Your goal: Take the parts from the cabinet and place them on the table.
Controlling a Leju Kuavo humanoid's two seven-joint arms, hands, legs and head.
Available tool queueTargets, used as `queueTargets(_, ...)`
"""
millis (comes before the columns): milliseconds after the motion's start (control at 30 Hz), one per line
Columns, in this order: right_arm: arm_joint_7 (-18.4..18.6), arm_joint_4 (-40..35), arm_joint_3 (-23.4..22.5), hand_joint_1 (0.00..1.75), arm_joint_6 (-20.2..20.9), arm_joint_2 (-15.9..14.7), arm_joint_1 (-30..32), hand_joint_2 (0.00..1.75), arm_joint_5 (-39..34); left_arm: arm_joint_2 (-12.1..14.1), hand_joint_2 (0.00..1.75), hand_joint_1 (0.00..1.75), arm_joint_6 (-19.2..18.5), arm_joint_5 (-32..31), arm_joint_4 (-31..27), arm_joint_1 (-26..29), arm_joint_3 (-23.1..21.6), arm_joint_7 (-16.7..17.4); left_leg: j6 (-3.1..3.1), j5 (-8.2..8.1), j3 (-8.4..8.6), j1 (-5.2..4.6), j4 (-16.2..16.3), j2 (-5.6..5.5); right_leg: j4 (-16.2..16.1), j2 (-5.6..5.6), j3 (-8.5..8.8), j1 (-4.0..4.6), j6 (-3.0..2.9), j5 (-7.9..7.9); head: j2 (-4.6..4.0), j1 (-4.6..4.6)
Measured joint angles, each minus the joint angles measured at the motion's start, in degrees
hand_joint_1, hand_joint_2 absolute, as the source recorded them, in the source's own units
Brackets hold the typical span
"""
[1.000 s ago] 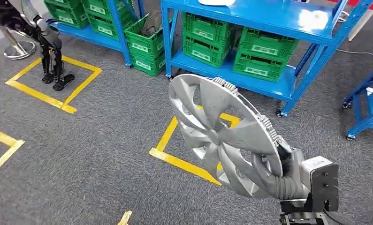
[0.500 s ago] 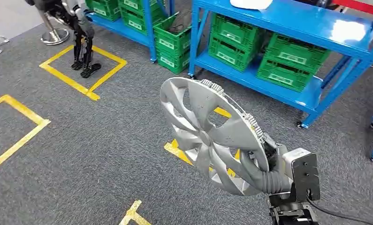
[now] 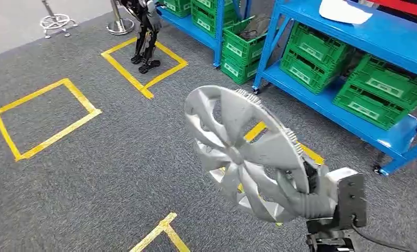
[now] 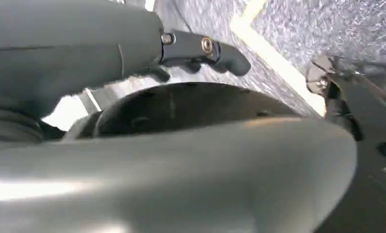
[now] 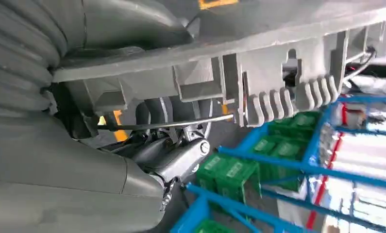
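Note:
A silver hubcap (image 3: 237, 152) with curved spokes is held up on edge over the grey carpet, in the lower middle of the head view. My right hand (image 3: 300, 197) grips its lower right rim, with the grey ribbed wrist cover just behind. In the right wrist view the hubcap's ribbed back rim (image 5: 278, 63) runs across, and my right hand (image 5: 59, 145) wraps it with dark fingers (image 5: 176, 155) under the edge. My left hand (image 4: 132, 58) hangs over the carpet, one dark finger stretched out and nothing in it.
Blue shelving (image 3: 389, 42) with green crates (image 3: 311, 58) runs along the back right, a white sheet (image 3: 345, 10) on top. Yellow tape squares (image 3: 43, 118) mark the carpet. Another robot's legs (image 3: 146, 42) stand in a far square, beside a stool base (image 3: 54, 21).
The whole picture has shifted: my view has turned left, so the shelves slide to the right. The hubcap stays in my right hand, in the same hold.

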Motion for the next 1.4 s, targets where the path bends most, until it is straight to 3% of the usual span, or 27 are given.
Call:
queueTargets(33,0.3,-0.5,-0.9,1.75,0.0,-0.2,-0.5,1.75,-0.6,-0.6,0.0,0.0,1.9,0.5,0.0,0.1,0.3,-0.4,0.1,-0.38,-0.67,-0.19,0.8,1.69,-0.9,-1.15,0.16,-0.61,-0.15,0.72,0.0,-0.13)
queueTargets(67,1.0,-0.7,-1.5,1.75,0.0,-0.5,-1.1,1.75,-1.1,-1.2,0.0,0.0,3.3,1.1,0.0,0.2,0.6,-0.7,0.0,-2.28,-1.82,-0.62,2.8,5.18,-1.2,-1.49,0.23,-0.43,-0.55,1.07,0.0,-0.52)
queueTargets(100,2.0,-1.5,-2.1,1.75,-0.3,-0.7,-1.4,1.75,-1.6,-1.9,0.0,0.0,4.2,1.9,0.0,0.2,0.9,-0.9,-0.15,-4.71,-3.53,-0.48,6.9,7.04,-1.2,-2.29,0.1,-0.41,-0.78,1.21,0.0,-1.43)
queueTargets(200,4.4,-3.1,-4.0,1.75,-1.6,-1.9,-1.6,1.75,-1.8,-2.4,0.0,0.0,4.7,3.6,-0.1,0.3,2.1,0.6,-0.7,-8.52,-7.57,-0.03,17.2,8.65,-1.2,-4.86,-0.06,-0.25,-0.74,1.19,0.0,-1.68)
queueTargets(233,5.0,-3.5,-4.5,1.75,-2.5,-2.4,-1.3,1.75,-1.5,-2.4,0.0,0.0,4.6,3.6,-0.1,0.2,2.4,2.2,-0.78,-7.75,-6.8,0.11,16.3,8.94,-1.1,-5.7,-0.06,-0.25,-0.67,1.14,0.0,-2.05)
queueTargets(300,5.0,-4.7,-5.7,1.75,-4.6,-3.6,0.2,1.75,-0.9,-2.4,0.0,0.0,5.2,3.5,0.0,0.1,2.5,5.9,-0.83,-4.16,-1.9,0.34,8.2,9.95,-0.9,-7.34,-0.03,-0.33,-0.25,0.9,0.0,-2.34)
queueTargets(333,4.8,-5.4,-6.4,1.75,-6.0,-4.1,1.0,1.75,-0.6,-2.3,0.0,0.0,5.8,3.6,0.0,0.0,2.6,7.7,-0.83,-2.6,1.14,0.35,3.3,11.28,-0.6,-8.04,-0.03,-0.41,0.11,0.66,0.0,-2.45)
queueTargets(367,4.4,-6.1,-7.2,1.75,-7.7,-4.7,1.7,1.75,-0.3,-2.3,0.0,0.0,6.4,3.9,0.0,0.0,2.9,9.2,-0.8,-3.87,2.31,-0.17,0.7,13.79,-0.1,-8.63,-0.19,-0.09,0.64,0.32,0.0,-2.66)
queueTargets(500,2.7,-8.1,-11.4,1.75,-12.8,-7.1,2.9,1.75,-3.0,-2.1,0.0,0.0,6.7,4.5,0.0,0.2,3.8,8.4,0.84,-2.89,2.22,-0.56,0.7,10.86,0.4,-10.61,-0.3,-0.28,1.92,0.28,0.0,-2.16)
queueTargets(533,2.4,-8.4,-12.2,1.75,-13.0,-7.5,3.0,1.75,-3.8,-2.1,0.0,0.0,6.8,5.1,0.0,0.3,3.8,7.2,1.33,-2.57,2.41,-0.2,0.4,10.3,0.6,-9.93,-0.81,-0.62,2.39,-0.31,0.0,-2.16)
queueTargets(600,1.9,-8.9,-13.2,1.75,-13.2,-8.4,3.5,1.75,-4.7,-2.1,0.0,0.0,7.4,6.0,0.0,0.3,4.7,4.9,1.8,-2.32,2.28,-0.21,0.4,9.26,6.1,-4.78,-3.14,-0.8,2.71,-4.04,0.0,-1.4)
queueTargets(667,1.7,-9.0,-13.4,1.75,-13.2,-9.0,3.8,1.75,-5.1,-2.1,0.0,0.0,7.5,6.0,0.0,0.3,5.1,4.4,2.15,-2.13,2.01,-0.37,0.4,7.95,15.4,-3.38,-7.33,-0.75,2.73,-7.77,0.0,-0.7)
queueTargets(700,1.7,-9.0,-13.4,1.75,-13.1,-9.1,4.1,1.75,-5.2,-2.1,0.0,0.0,7.5,6.0,0.0,0.3,5.2,4.3,2.25,-2.0,1.86,-0.48,0.4,7.16,18.2,-3.3,-8.71,-0.77,2.65,-8.27,0.0,-0.5)
queueTargets(767,1.7,-9.0,-13.4,1.75,-12.7,-9.3,4.5,1.75,-5.2,-2.1,0.0,0.0,7.5,6.1,0.0,0.3,5.6,4.5,2.24,-1.78,1.59,-0.5,0.5,5.42,15.8,-3.21,-7.79,-0.77,2.34,-5.57,0.0,-0.39)
queueTargets(800,1.4,-8.9,-13.3,1.75,-12.1,-9.4,4.4,1.75,-5.5,-2.1,0.0,0.0,7.5,6.0,0.0,0.3,5.8,4.8,2.15,-1.62,1.44,-0.5,0.7,4.43,10.9,-2.89,-5.56,-0.78,2.1,-2.82,0.0,-0.19)
queueTargets(833,0.8,-8.9,-13.1,1.75,-11.4,-9.5,4.2,1.75,-5.8,-2.2,0.0,0.0,7.4,5.9,0.0,0.2,5.9,5.0,2.0,-1.49,1.36,-0.49,0.8,3.58,5.8,-1.86,-3.07,-0.87,1.89,-0.49,0.0,0.03)
queueTargets(867,-0.4,-8.7,-12.8,1.75,-10.5,-9.5,3.9,1.75,-6.3,-2.3,0.0,0.0,7.2,5.4,-0.1,0.1,6.0,5.4,1.74,-1.31,1.18,-0.42,0.8,2.88,2.2,1.37,-1.5,-1.16,1.65,-0.62,0.0,0.27)
queueTargets(900,-1.7,-8.5,-12.4,1.75,-9.5,-9.4,3.8,1.75,-6.6,-2.3,0.0,0.0,6.9,4.8,-0.1,-0.2,6.1,5.9,1.38,-1.08,0.66,-0.71,1.1,2.14,0.9,2.39,-1.22,-1.21,1.81,-0.81,0.0,0.11)
queueTargets(1000,-5.6,-7.0,-10.9,1.75,-7.4,-8.7,2.6,1.75,-7.2,-2.3,0.0,0.0,7.5,2.9,-0.1,-0.2,6.1,6.4,-0.17,0.23,-0.13,0.04,0.3,0.15,1.2,0.19,-0.77,-0.58,0.99,-0.09,0.0,0.13)
queueTargets(1033,-6.5,-6.5,-10.4,1.75,-7.1,-8.3,2.2,1.75,-7.2,-2.4,0.0,0.0,7.9,2.6,-0.1,-0.3,6.0,6.4,-0.4,0.24,-1.01,-0.02,0.5,0.33,0.3,-0.85,-0.72,-1.14,0.47,0.59,0.0,0.07)
queueTargets(1100,-7.2,-5.7,-9.5,1.75,-6.9,-7.6,1.8,1.75,-7.3,-2.5,0.0,0.0,8.2,2.4,-0.2,-0.3,6.0,6.6,-0.43,-2.95,-3.03,-0.54,4.7,6.48,-0.1,-2.52,-0.7,-0.81,-0.21,1.0,0.0,-0.92)
queueTargets(1167,-7.3,-5.0,-8.9,1.75,-6.9,-7.2,1.8,1.75,-7.4,-2.5,0.0,0.0,8.2,2.3,-0.2,-0.4,6.0,6.7,-0.73,-7.18,-6.99,-0.42,13.6,8.44,-0.1,-4.32,-1.02,-0.47,-0.32,1.05,0.0,-1.37)
queueTargets(1233,-7.3,-4.1,-8.3,1.75,-6.9,-6.7,1.8,1.75,-7.5,-2.5,0.0,0.0,8.2,2.3,-0.2,-0.3,6.0,6.7,-1.01,-8.18,-8.47,-0.42,17.8,8.67,0.0,-6.26,-1.31,-0.42,-0.32,1.08,0.0,-1.57)
queueTargets(1267,-7.3,-3.9,-8.0,1.75,-6.9,-6.5,1.8,1.75,-7.5,-2.5,0.0,0.0,8.2,2.3,-0.2,-0.3,6.0,6.7,-1.02,-7.08,-7.14,-0.42,16.0,8.86,0.1,-7.08,-1.38,-0.43,-0.31,1.08,0.0,-1.75)
queueTargets(1333,-7.3,-3.5,-7.7,1.75,-6.9,-6.2,1.7,1.75,-7.5,-2.5,0.0,0.0,8.2,2.3,-0.2,-0.3,6.0,6.7,-0.74,-3.43,-1.0,-0.46,6.7,10.27,0.1,-8.55,-1.27,-0.43,-0.2,1.01,0.0,-2.12)
queueTargets(1367,-7.3,-3.3,-7.5,1.75,-6.9,-6.1,1.5,1.75,-7.5,-2.5,0.0,0.0,8.2,2.3,-0.2,-0.4,6.0,6.7,-0.46,-2.54,2.16,-0.68,1.9,12.92,0.2,-9.09,-1.13,-0.38,-0.01,0.92,0.0,-2.29)
queueTargets(1400,-7.3,-3.2,-7.3,1.75,-6.9,-6.0,1.5,1.75,-7.5,-2.6,0.0,0.0,8.2,2.3,-0.2,-0.5,6.0,6.6,0.04,-3.47,3.48,-1.35,0.2,14.52,0.5,-9.64,-1.27,0.15,0.44,0.63,0.0,-2.64)
